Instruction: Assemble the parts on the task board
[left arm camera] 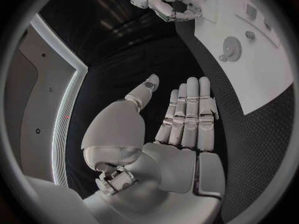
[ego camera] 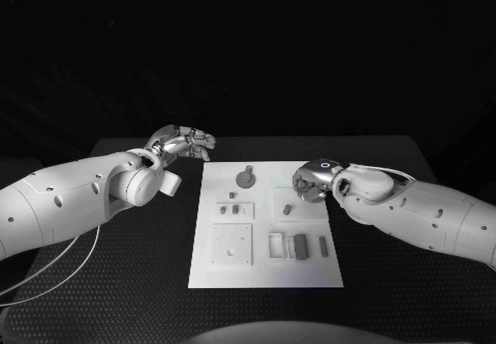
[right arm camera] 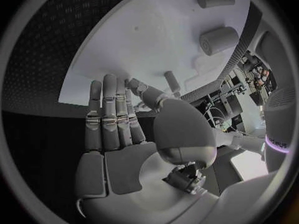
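Both hands hang empty, fingers partly curled: the left hand (ego camera: 182,143) just off the board's (ego camera: 266,276) far corner, the right hand (ego camera: 313,180) over its edge, a small part (ego camera: 287,210) apparently just beside its fingertips.

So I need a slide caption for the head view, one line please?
Both hands, left and right, hover partly open at the far end of the white task board, its grey parts untouched.
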